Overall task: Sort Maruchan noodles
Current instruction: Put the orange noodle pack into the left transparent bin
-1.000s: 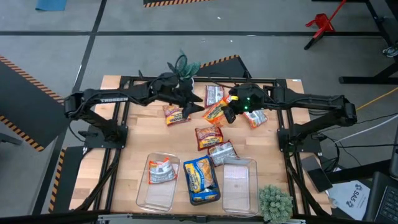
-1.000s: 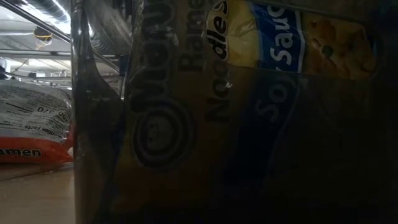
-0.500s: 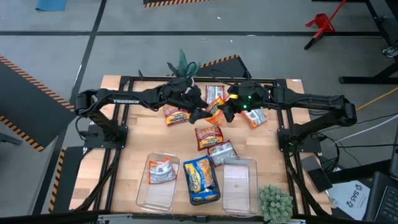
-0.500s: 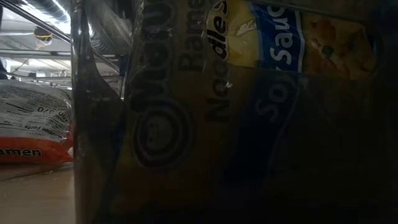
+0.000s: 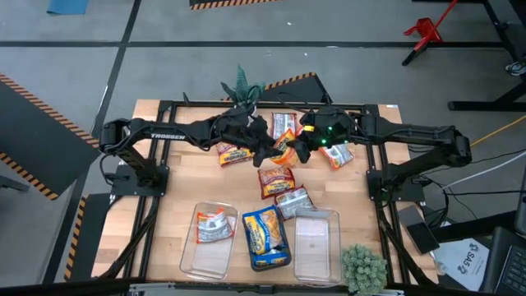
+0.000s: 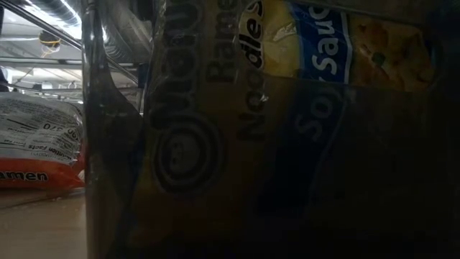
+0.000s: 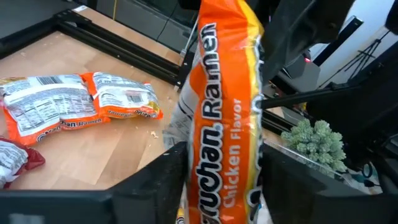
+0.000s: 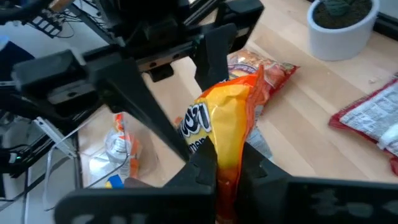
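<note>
An orange Maruchan packet (image 5: 284,149) hangs above the table's middle, between the two grippers. My right gripper (image 8: 227,177) is shut on it. My left gripper (image 5: 266,149) is open, with one finger (image 7: 171,177) on each side of the packet (image 7: 229,118); I cannot tell whether they touch it. More packets lie flat on the wood: an orange one (image 5: 234,152), a red-and-silver one (image 5: 283,125), a red one (image 5: 275,181), a silver one (image 5: 293,200) and one beside the right arm (image 5: 337,154). My right gripper pinches the orange packet between its two fingers at one end (image 8: 231,152), coming at a downward slant from the table's right side. The packet is lifted clear of the table. It stands edge-up and reaches out past the fingers toward the left gripper.
Three clear bins stand along the near edge. The left one (image 5: 191,256) holds a red-and-silver packet (image 5: 215,226), the middle one a blue-and-yellow packet (image 5: 265,237), and the third (image 5: 316,247) stands to their right. A small potted plant (image 5: 364,267) stands at the near right, another plant (image 5: 241,85) at the far edge.
My left gripper has moved toward the table's right and slightly toward the near edge. It has come up to the orange packet that my right gripper holds, and its fingers now stand on either side of it. The right gripper and the packet have kept still.
</note>
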Motion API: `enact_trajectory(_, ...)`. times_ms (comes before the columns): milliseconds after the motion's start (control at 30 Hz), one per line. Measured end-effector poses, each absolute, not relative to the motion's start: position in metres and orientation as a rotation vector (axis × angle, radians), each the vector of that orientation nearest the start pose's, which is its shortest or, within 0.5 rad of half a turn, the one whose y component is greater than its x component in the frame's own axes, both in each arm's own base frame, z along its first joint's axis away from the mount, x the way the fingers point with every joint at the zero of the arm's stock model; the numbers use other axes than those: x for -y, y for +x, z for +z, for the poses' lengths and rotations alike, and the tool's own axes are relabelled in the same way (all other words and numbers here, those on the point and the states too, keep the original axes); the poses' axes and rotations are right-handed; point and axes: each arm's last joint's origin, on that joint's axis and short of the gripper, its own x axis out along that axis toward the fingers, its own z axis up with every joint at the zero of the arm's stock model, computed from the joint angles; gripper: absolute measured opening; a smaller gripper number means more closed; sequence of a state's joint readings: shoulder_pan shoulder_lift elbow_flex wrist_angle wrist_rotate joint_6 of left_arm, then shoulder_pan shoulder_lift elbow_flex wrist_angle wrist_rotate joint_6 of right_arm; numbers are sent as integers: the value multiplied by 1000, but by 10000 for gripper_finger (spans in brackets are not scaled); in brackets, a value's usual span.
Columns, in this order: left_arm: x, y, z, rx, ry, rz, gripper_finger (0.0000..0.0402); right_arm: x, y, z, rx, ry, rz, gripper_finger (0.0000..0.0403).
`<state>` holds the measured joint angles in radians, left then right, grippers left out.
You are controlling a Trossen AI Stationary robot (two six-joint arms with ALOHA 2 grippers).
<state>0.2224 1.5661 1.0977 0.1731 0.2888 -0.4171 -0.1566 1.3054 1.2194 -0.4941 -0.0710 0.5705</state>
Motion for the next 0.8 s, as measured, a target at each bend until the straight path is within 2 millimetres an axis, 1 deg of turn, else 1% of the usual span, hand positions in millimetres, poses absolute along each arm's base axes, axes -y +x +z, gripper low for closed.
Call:
enact_trajectory(167,-68,350,283,-294,-485,4,128,41,279,346,-523,623,-224,4)
enact_trajectory(267,-68,350,283,-294,-500,4,105,42,279,346,-520,617,-222,18)
enact_trajectory(400,-68,349,282,-300,-537,4,88,41,279,346,-527,581,-180,40)
enact_trajectory(500,-67,349,283,-305,-568,4,83,40,277,348,-535,539,-144,50)
enact_trajectory(633,-65,344,286,-331,-636,-22,82,38,265,357,-520,504,-122,56)
enact_trajectory(733,-63,337,289,-374,-687,-43,81,36,250,366,-505,487,-133,57)
enact_trajectory(800,-60,328,293,-424,-730,-55,81,35,238,373,-487,477,-153,57)
